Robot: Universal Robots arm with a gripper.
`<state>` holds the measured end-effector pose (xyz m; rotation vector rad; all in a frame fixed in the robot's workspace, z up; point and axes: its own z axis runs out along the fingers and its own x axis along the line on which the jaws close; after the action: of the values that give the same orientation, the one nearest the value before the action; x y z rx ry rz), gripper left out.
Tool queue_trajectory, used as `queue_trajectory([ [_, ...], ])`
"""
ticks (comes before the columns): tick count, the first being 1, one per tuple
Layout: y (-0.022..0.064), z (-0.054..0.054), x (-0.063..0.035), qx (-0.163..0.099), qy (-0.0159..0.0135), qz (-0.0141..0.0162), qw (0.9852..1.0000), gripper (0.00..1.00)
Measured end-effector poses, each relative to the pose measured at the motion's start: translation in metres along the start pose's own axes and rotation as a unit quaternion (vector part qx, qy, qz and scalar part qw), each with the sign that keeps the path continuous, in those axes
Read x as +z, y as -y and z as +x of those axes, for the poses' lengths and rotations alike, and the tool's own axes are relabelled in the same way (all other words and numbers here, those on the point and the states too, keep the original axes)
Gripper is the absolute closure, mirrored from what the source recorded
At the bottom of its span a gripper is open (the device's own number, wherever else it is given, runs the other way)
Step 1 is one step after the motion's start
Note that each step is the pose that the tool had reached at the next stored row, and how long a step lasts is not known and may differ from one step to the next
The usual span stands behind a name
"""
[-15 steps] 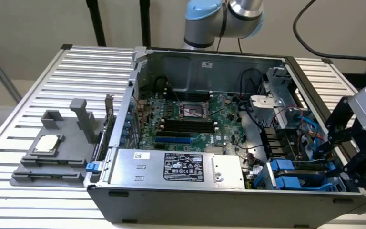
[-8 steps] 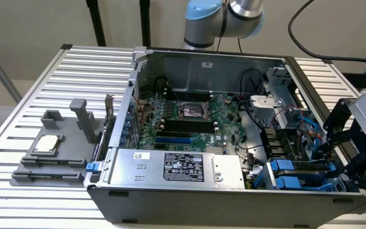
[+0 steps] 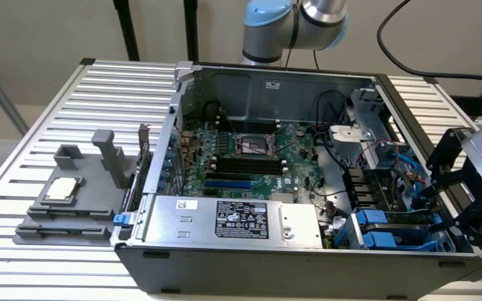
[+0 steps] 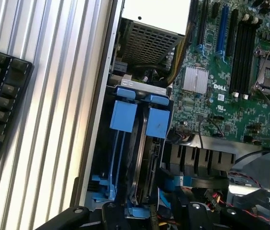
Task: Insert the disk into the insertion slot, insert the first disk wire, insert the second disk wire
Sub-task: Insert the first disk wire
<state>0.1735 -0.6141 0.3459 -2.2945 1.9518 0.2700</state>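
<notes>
At the exterior view's right edge the gripper [image 3: 446,204] hangs just beside the open computer case [image 3: 224,276], fingers [image 3: 440,157] spread wide, grasping nothing; the disk [image 3: 385,231], in its blue carrier, sits inside the insertion slot [image 4: 142,87], lower right of that frame, near the gripper.

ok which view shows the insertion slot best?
Wrist view: it looks straight down into the insertion slot, with blue tabs and interior visible. The exterior view catches its blue tabs obliquely, low on the exterior view's right.
</notes>
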Motion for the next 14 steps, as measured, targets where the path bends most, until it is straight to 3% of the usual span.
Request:
queue_trajectory([
  [5,0.0001,0.0002,0.001,-0.017,0.007,0.0024,0.9998,0.53],
  [6,0.0002,0.0003,0.0012,-0.02,0.0085,0.003,0.9998,0.61],
  [11,0.0004,0.0006,0.0022,-0.036,0.015,0.0057,0.9992,0.63],
  [12,0.0005,0.0006,0.0025,-0.039,0.0163,0.0063,0.9991,0.71],
  [14,0.0006,0.0008,0.0032,-0.044,0.0192,0.0072,0.9988,0.71],
])
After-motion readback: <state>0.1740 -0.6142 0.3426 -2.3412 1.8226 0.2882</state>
